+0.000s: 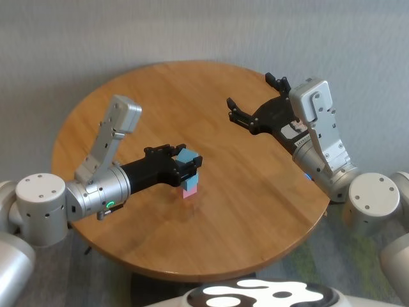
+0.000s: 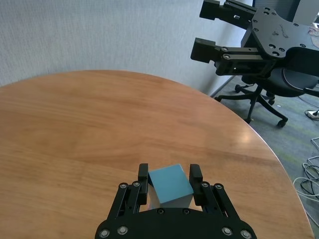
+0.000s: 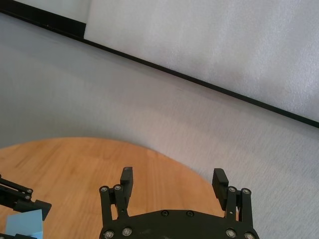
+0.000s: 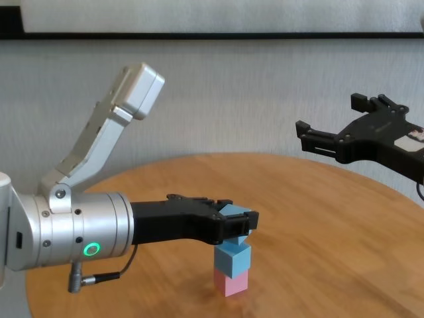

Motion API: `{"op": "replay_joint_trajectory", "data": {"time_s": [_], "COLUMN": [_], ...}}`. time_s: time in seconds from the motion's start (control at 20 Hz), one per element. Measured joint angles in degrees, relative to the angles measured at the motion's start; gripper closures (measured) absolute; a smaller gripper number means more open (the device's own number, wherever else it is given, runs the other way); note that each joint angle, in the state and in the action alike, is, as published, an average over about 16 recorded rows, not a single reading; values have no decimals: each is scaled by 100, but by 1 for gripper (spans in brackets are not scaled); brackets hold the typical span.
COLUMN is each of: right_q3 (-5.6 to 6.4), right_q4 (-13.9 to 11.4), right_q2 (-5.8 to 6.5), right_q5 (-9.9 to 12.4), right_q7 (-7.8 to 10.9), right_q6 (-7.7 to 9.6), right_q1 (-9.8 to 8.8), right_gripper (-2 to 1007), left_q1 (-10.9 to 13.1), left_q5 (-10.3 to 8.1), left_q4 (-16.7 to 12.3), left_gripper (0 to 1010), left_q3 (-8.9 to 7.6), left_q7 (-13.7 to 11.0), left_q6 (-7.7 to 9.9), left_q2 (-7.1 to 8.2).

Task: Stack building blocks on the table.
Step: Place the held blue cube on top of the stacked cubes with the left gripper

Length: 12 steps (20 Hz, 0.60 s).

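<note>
A pale pink cube stands on the round wooden table with a light blue cube on top of it. My left gripper is shut on the second light blue cube, held slightly turned directly over that stack; the fingers hide whether it touches. The held cube shows over the pink cube in the head view and between the fingers in the left wrist view. My right gripper hangs open and empty in the air over the table's far right.
The table drops off to grey floor all round, with a grey wall behind. An office chair and floor cables lie beyond the table's edge. The right gripper hovers high beyond the stack.
</note>
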Motion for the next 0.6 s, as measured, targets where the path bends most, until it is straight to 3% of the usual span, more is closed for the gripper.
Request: {"op": "replay_joint_trajectory", "data": {"time_s": [0.6], "right_q3": [0], "right_q4": [0], "right_q2": [0], "right_q5": [0], "right_q7": [0], "right_q6": [0], "right_q1": [0], "right_gripper": [0], "left_q1": [-25], "left_q5": [-151], "left_q4": [92], "left_gripper": [491], "left_q3": [106], "left_q7": [132], "left_q6": [-10], "left_q2": [47]}}
